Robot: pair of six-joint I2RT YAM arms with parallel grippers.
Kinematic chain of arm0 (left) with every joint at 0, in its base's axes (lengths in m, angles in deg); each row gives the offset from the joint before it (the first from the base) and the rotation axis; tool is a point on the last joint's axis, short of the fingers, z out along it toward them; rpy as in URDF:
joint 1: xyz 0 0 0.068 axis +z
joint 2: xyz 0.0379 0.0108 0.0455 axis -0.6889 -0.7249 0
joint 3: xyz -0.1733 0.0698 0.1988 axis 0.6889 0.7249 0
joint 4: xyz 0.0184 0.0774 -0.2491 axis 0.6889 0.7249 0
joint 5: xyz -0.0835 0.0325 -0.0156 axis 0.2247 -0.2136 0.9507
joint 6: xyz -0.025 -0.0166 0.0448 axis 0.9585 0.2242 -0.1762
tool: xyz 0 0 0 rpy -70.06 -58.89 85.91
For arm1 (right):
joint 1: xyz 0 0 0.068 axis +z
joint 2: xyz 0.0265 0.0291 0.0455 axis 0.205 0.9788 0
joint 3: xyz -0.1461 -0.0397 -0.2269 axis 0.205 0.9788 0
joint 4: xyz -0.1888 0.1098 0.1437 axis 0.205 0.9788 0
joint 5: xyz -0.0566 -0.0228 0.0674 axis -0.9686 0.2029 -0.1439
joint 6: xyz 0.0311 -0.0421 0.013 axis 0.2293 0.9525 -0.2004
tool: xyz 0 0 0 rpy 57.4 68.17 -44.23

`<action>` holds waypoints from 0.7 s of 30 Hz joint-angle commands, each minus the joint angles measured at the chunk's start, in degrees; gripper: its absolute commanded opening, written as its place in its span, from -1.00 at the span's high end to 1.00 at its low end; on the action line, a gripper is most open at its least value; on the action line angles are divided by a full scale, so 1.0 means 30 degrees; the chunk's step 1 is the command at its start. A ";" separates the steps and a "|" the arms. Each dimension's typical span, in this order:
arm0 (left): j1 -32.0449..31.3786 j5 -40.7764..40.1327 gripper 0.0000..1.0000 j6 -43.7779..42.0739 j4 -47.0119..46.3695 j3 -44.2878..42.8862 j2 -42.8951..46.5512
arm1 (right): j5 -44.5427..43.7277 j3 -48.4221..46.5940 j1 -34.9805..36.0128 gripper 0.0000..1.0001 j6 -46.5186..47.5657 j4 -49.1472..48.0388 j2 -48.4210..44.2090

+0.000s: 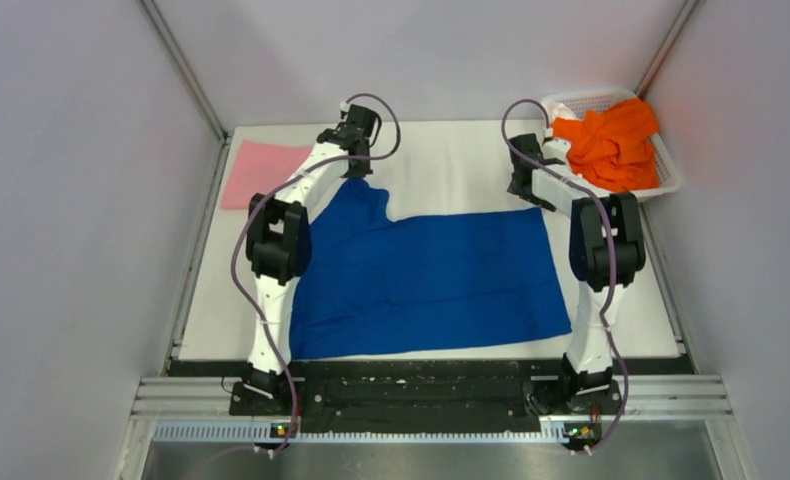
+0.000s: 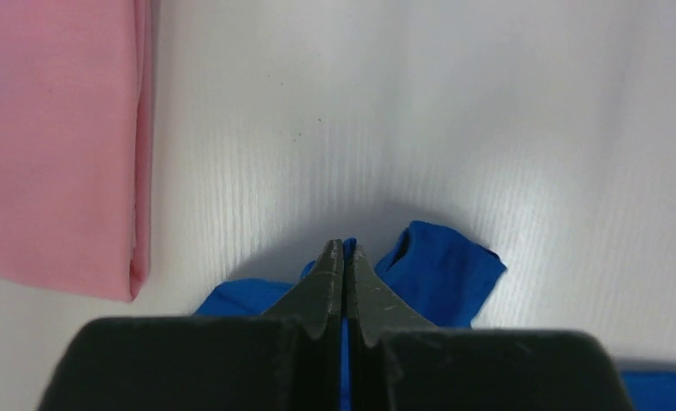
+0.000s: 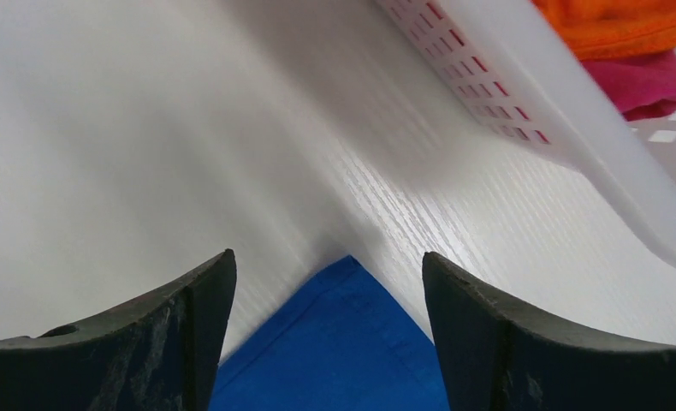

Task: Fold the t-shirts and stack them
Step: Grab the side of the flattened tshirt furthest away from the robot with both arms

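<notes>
The royal-blue t-shirt [image 1: 431,280] lies spread flat on the white table, print hidden. My left gripper [image 1: 356,165] is at its far left sleeve and is shut on a pinch of blue cloth [image 2: 437,270] that shows between the closed fingers [image 2: 345,257]. My right gripper [image 1: 523,185] is open just above the shirt's far right corner [image 3: 352,342], which lies flat between the two fingers, untouched. A folded pink t-shirt [image 1: 261,172] lies at the far left and also shows in the left wrist view [image 2: 52,145]. An orange t-shirt [image 1: 611,145] is crumpled in the basket.
A white plastic mesh basket [image 1: 671,185] stands at the far right corner, close to my right gripper; its wall [image 3: 523,94] shows in the right wrist view with magenta cloth [image 3: 651,86] under the orange shirt. Grey walls enclose the table on three sides.
</notes>
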 commanded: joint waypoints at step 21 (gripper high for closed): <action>-0.0831 0.0927 1.00 0.1506 -0.1894 0.7468 0.7395 | -0.0185 0.0451 0.0028 0.18 -0.0512 0.1742 0.0632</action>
